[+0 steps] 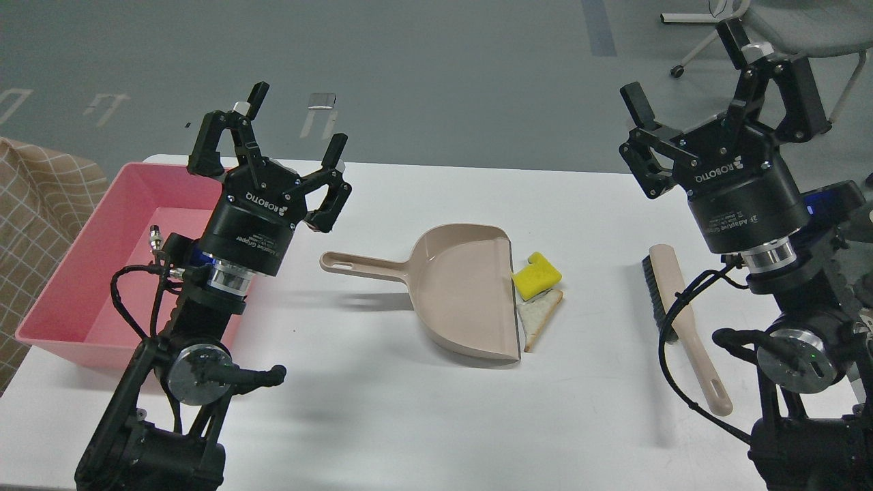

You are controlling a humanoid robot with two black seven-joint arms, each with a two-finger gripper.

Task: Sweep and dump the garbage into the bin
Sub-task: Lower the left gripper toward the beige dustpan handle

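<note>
The garbage lies mid-table: a yellow sponge chunk [537,274] and a triangular bread slice [539,315], both right at the lip of the beige dustpan [464,293]. The dustpan's handle points left. A beige brush [675,320] with black bristles lies to the right. The pink bin [82,273] stands at the table's left edge and looks empty. My left gripper [294,126] is raised and open above the bin's right side. Above the brush, my right gripper [685,65] is also raised and open. Neither holds anything.
The white table [409,409] ends at its far edge near the top of the bin. A checked cloth [34,198] hangs at the far left. A chair base [716,27] stands on the grey floor beyond the table.
</note>
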